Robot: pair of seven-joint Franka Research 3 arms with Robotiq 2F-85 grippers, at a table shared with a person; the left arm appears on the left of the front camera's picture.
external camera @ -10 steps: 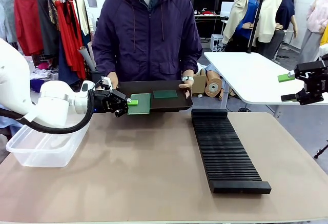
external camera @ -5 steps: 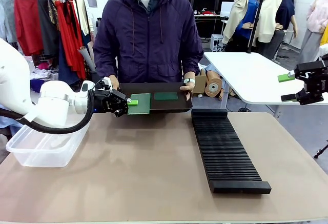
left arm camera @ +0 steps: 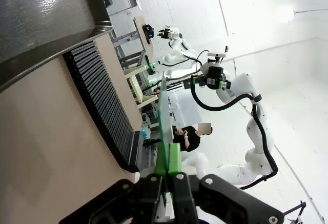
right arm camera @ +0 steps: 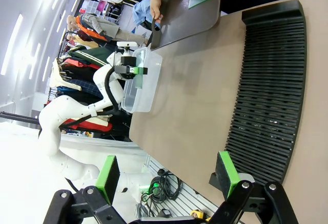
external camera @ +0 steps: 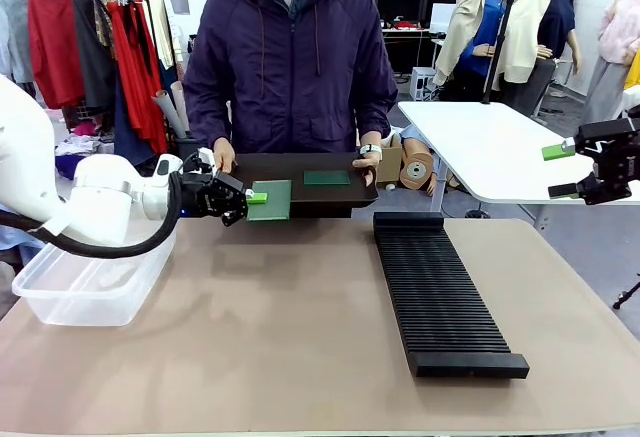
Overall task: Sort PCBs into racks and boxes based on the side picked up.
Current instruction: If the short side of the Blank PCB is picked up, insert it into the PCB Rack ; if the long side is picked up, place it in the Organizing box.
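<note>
My left gripper [external camera: 250,198] is shut on the near left edge of a green PCB [external camera: 271,200], which lies flat over the front left corner of a black tray [external camera: 300,165] that a person holds. A second, darker PCB [external camera: 327,177] lies on that tray. In the left wrist view the held PCB [left arm camera: 163,121] shows edge-on, rising from between the pads of the left gripper [left arm camera: 168,170]. The long black slotted rack [external camera: 440,292] lies at centre right. The clear tub [external camera: 88,282] stands at the left edge. My right gripper [external camera: 560,171] hovers open at far right, holding nothing.
The person's hands [external camera: 221,157] grip both ends of the tray at the table's far edge. A white side table [external camera: 490,147] stands behind the right arm. In the right wrist view the rack [right arm camera: 266,80] lies below the open right gripper [right arm camera: 166,175], with the tub [right arm camera: 141,83] farther off.
The person has raised the tray slightly, and my left gripper with the PCB has edged up and a little left. The right arm has not moved.
</note>
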